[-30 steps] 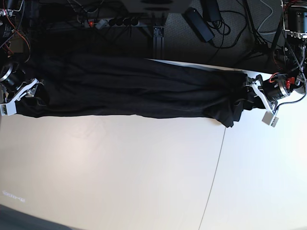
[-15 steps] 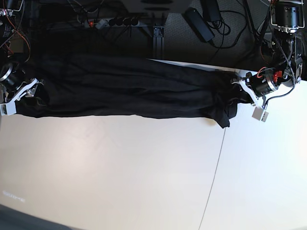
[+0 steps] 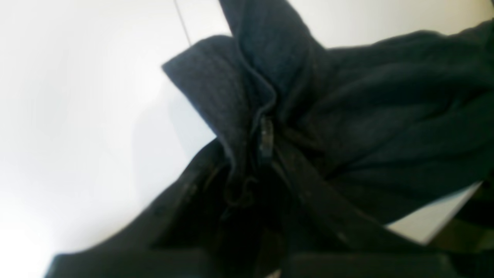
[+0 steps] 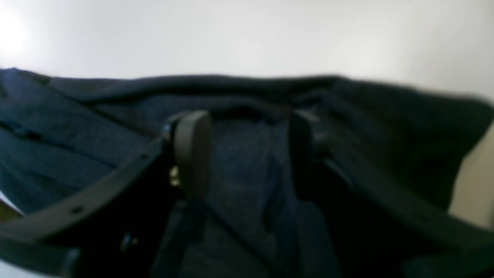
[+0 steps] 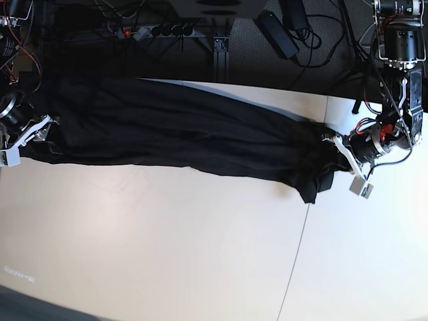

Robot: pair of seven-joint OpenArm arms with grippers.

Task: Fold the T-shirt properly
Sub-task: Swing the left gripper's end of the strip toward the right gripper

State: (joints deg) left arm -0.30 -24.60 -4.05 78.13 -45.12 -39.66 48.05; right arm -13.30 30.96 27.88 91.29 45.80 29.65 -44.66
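Observation:
The black T-shirt lies as a long, gathered strip across the far side of the white table. No print shows. My left gripper is shut on the strip's bunched right end. In the left wrist view the fabric radiates from the pinch of the left gripper. My right gripper is at the strip's left end. In the right wrist view the right gripper has its fingers well apart over the dark fabric, with nothing pinched between them.
The table's far edge runs just behind the shirt, with cables, a power strip and a black adapter on the dark floor beyond. A thin seam crosses the table. White table lies in front of the shirt.
My left gripper has pulled the shirt's right end toward the near side, and the table's far edge now shows behind it. The right gripper has barely moved.

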